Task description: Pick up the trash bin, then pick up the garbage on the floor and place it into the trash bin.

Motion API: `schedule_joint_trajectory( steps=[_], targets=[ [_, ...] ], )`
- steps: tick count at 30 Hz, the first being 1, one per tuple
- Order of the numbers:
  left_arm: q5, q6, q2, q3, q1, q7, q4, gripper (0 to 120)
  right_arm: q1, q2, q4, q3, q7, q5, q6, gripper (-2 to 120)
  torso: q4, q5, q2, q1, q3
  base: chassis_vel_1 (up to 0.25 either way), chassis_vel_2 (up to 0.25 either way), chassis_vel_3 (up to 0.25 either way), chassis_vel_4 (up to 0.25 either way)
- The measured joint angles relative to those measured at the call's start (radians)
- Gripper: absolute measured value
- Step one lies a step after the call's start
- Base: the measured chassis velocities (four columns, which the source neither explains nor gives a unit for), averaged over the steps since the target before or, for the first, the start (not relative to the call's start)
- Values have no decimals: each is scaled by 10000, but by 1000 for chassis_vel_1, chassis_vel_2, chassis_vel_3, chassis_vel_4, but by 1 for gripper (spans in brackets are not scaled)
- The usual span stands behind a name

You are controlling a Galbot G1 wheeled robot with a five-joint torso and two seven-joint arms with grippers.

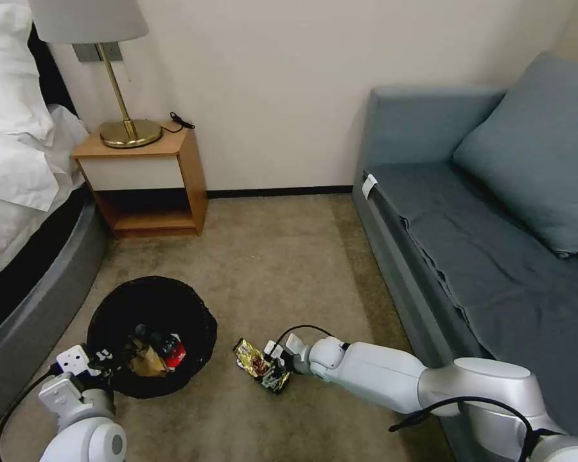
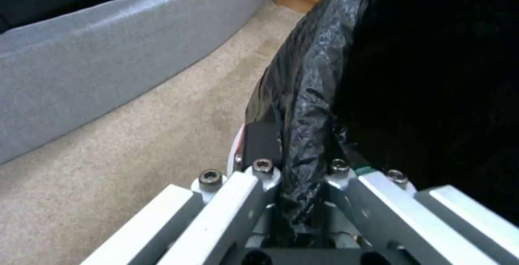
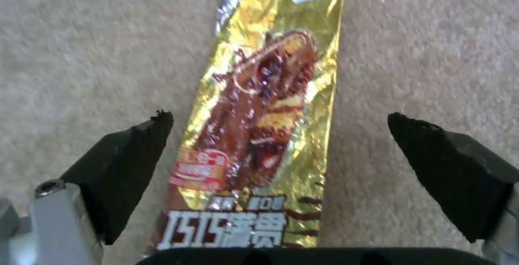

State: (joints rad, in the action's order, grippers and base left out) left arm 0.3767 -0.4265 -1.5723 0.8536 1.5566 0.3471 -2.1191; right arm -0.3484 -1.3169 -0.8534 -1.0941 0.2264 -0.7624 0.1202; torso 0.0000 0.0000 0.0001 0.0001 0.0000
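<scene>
The right gripper (image 3: pixel 278 151) is hovering with fingers spread wide either side of the gold candy wrapper (image 3: pixel 265 127), which is lying flat on the carpet (image 1: pixel 289 256) just beside the trash bin (image 1: pixel 151 333). The left gripper (image 2: pixel 294 184) is pinching the bin's bagged rim. The wrapper looks light, thin and slippery; pinching across its narrow width seems best.

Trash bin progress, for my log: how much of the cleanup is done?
Mostly done. The left gripper holds the trash bin by its bag-lined rim, and a red packet and brown paper lie inside. In hand: the open right gripper straddles the gold candy wrapper on the carpet. Left: grasping it and dropping it in.
</scene>
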Motion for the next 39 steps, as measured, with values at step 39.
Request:
schedule_joint_trajectory(
  steps=[39],
  targets=[
    [-202,259,-25,-37,-76,-104,76,2,-468,-30,354,148,52,699,-752,60,1,0,0,-1,0,0,0,0,0]
  ],
)
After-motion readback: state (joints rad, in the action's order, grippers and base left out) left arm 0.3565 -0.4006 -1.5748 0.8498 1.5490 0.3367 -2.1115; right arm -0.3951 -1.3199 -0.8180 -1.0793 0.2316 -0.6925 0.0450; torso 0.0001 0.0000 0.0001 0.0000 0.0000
